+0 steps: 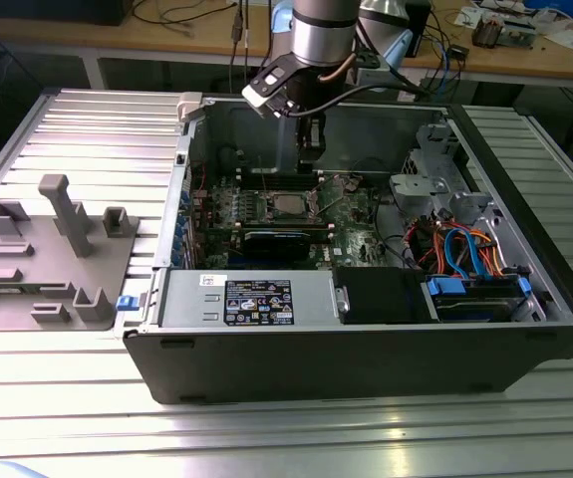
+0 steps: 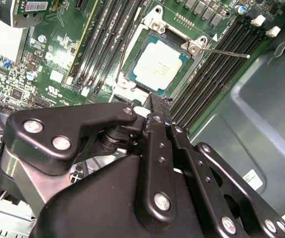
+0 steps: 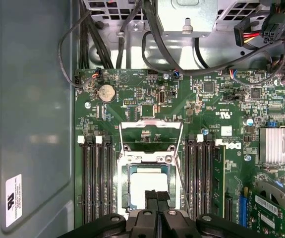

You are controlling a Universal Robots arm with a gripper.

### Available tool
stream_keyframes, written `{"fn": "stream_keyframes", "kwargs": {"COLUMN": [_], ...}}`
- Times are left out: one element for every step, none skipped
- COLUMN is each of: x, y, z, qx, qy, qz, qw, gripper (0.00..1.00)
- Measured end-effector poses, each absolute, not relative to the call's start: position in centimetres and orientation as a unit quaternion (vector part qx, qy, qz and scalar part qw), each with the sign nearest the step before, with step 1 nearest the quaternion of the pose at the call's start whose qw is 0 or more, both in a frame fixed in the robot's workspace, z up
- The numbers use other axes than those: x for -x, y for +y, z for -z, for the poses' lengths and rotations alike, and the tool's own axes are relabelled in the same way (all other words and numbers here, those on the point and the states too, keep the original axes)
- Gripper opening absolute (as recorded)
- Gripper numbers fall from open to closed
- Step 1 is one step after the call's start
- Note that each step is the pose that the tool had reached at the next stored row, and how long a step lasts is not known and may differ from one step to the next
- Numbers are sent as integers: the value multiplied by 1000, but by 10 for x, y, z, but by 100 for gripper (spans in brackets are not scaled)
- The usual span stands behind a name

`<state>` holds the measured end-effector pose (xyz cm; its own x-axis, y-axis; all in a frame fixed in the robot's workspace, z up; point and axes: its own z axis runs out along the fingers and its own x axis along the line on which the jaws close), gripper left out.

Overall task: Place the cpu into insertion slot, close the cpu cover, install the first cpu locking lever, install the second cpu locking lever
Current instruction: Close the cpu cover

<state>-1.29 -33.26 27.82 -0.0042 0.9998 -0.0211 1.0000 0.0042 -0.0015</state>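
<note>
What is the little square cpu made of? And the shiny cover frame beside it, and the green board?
The cpu: its top looks like matte silvery-grey metal that catches pale light. The cpu cover: thin bright metal, maybe steel, glinting along its edges. The green board: probably a stiff, glossy, plastic-like sheet carrying tiny parts.

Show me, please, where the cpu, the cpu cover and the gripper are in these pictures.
cpu (image 3: 147, 181): first wrist view, middle of its metal top.
cpu cover (image 3: 150, 125): first wrist view, the open frame's end bar.
gripper (image 3: 157, 193): first wrist view, midway between its fingertips.
</note>
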Motion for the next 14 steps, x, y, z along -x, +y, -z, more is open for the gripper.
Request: {"fn": "stream_keyframes", "kwargs": {"x": [13, 13, 11, 11, 11, 11, 11, 11, 10, 10, 10, 9, 9, 9], "y": [-333, -333, -333, -333, -333, -333, -333, -333, -333, -333, -333, -333, -333, -333], "z": [-278, -278, -278, -278, -278, -278, -278, -278, -278, -278, -278, -278, -278, -278], "qx": [-706, -706, -706, -706, -706, -706, -706, -706, -706, -706, -706, -706, -706, -706], "qy": [709, 709, 709, 709, 709, 709, 709, 709, 709, 709, 709, 709, 709, 709], "qz": [8, 8, 8, 8, 8, 8, 8, 8, 8, 8, 8, 8, 8, 8], "qw": [7, 7, 7, 7, 7, 7, 7, 7, 7, 7, 7, 7, 7, 7], "gripper": [11, 11, 11, 11, 11, 11, 11, 11, 11, 11, 11, 11, 11, 11]}}
